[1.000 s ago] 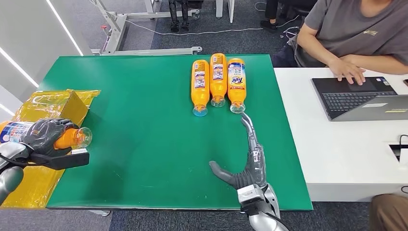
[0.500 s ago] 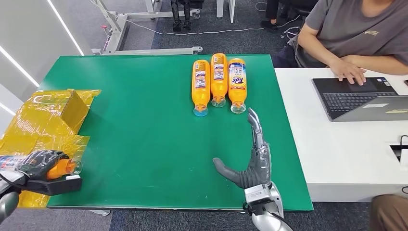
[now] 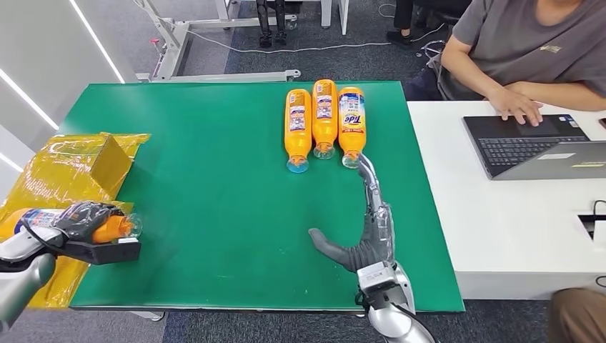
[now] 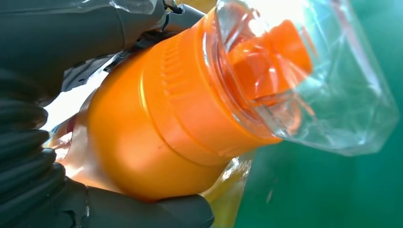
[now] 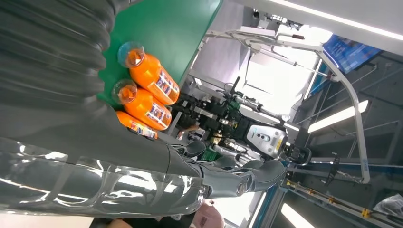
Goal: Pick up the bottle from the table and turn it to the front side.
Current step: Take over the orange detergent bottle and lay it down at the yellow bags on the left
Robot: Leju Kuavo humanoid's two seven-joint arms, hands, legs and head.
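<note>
Four orange bottles total. Left hand (image 3: 84,220) grips one bottle (image 3: 107,229) off the table's left edge, over yellow wrap (image 3: 68,168) — clear cap toward the green table (image 3: 214,186). Three bottles (image 3: 324,120) lie side by side at the far edge. Right hand (image 3: 368,229) flat, holding nothing — fingertips (image 3: 365,166) high above the table.

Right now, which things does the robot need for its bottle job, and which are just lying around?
For the job:
- held bottle, gripped by the left hand
- three orange bottles lying in a row on the green table
- right hand, fingers stretched toward the row
- yellow wrapped box

Just lying about:
- laptop, which a person is using
- white desk
</note>
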